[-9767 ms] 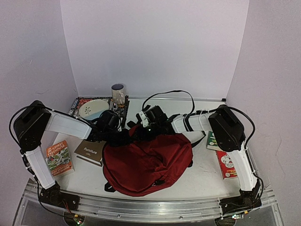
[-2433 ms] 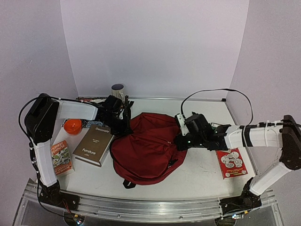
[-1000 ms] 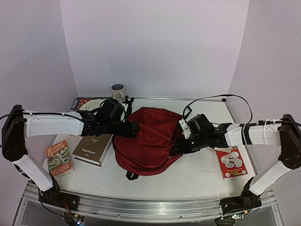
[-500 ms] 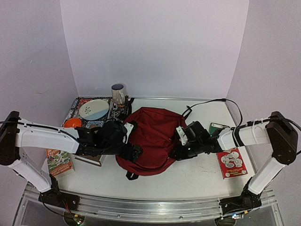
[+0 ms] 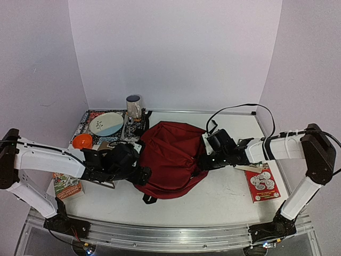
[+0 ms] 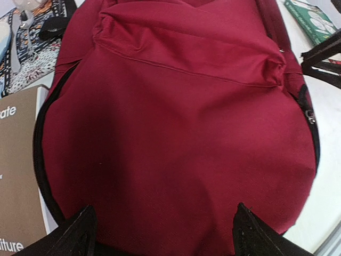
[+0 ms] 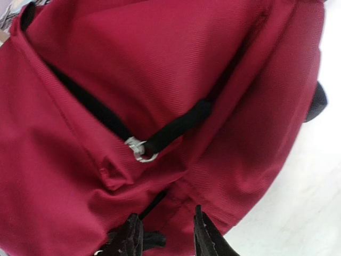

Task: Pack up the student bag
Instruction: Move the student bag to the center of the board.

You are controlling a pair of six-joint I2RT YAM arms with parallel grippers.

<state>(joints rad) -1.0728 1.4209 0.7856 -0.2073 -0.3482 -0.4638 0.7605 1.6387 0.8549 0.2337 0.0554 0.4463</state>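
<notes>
The student bag [image 5: 171, 156], dark red with black zips, lies in the middle of the table. My left gripper [image 5: 141, 174] is at its near-left edge. In the left wrist view its fingers [image 6: 79, 236] stand wide open, and the bag's smooth face [image 6: 181, 122] fills the space between them. My right gripper [image 5: 200, 163] is at the bag's right edge. Its fingertips [image 7: 204, 234] stand a narrow gap apart, either side of a fold of red fabric [image 7: 168, 226] by a seam. A silver zip pull [image 7: 139, 150] on a black cord lies just beyond them.
A brown book [image 6: 16, 176] lies left of the bag, partly under my left arm. Behind it a patterned mat [image 5: 88, 118] carries a plate [image 5: 106, 124], with an orange object [image 5: 82, 141] and a mug [image 5: 134, 106] nearby. Small books lie at the near left [image 5: 66, 186] and at the right [image 5: 259, 182].
My left arm has drawn back, taking its gripper from the bag's upper left to its near-left edge. The right gripper has stayed at the bag's right edge. The bag has barely moved.
</notes>
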